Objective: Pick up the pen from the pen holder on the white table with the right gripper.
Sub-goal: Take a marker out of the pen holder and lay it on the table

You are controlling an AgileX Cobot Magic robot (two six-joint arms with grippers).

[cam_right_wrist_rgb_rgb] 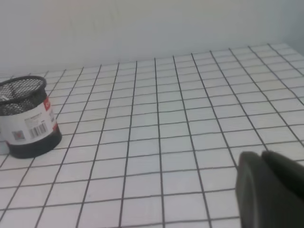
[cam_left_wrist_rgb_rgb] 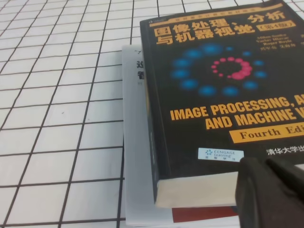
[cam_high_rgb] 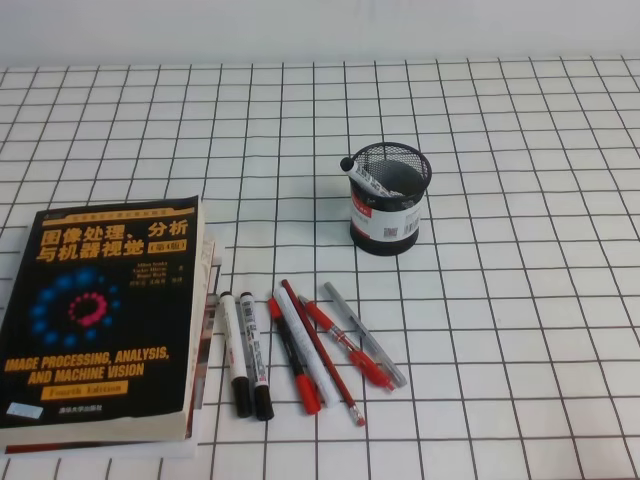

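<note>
Well, the gridded white desk (cam_high_rgb: pixel 520 330) carries a thick black book (cam_high_rgb: pixel 100 320) at the left, the mesh holder (cam_high_rgb: pixel 390 200) further back to the right, and a row of markers and red pens (cam_high_rgb: pixel 345 345) in front. The grey pen (cam_high_rgb: pixel 365 335) lies flat at the right end of that row, just beside a red one, not in the holder. Only a black-capped marker (cam_high_rgb: pixel 372 181) leans out of the holder.

I'd say the task has barely begun. The right hand (cam_right_wrist_rgb_rgb: pixel 270 190) shows only as a dark blur low in its own camera, well apart from the holder, and I cannot tell whether it is open. The same goes for the left hand (cam_left_wrist_rgb_rgb: pixel 273 190), over the book's corner. Next, the right hand must swing left toward the holder and come down from above.

The book reads "IMAGE PROCESSING, ANALYSIS, AND MACHINE VISION", "Fourth Edition", with a Cengage Learning sticker. The holder's label is too small to read.
</note>
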